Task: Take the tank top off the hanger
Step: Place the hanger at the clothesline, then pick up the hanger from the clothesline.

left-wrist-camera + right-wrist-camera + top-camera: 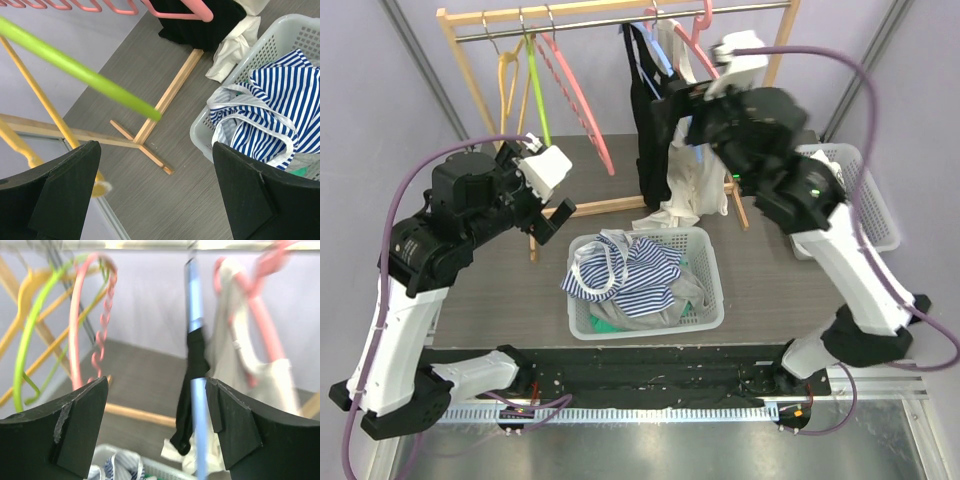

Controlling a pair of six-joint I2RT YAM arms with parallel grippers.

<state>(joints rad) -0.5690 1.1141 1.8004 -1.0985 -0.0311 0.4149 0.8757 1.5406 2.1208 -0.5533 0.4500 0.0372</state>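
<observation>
Meanwhile, right gripper (156, 415) hangs open before the black tank top (196, 356) on its blue hanger (192, 290), top centre; left gripper (157, 192) open, empty. A skewed close could snag the neighbouring cream garment (272, 385) instead.

The grey table (500, 300) carries a wooden rack (605, 206), a laundry basket (650, 328) and a side basket (880, 215).

Hangers (582, 100) x5, hung tops (648, 150) x2, baskets (640, 326) x2, rack (580, 11) x1, arms (400, 330) x2.

Black tank top (647, 140) hanging, strap over blue hanger (194, 290)
</observation>
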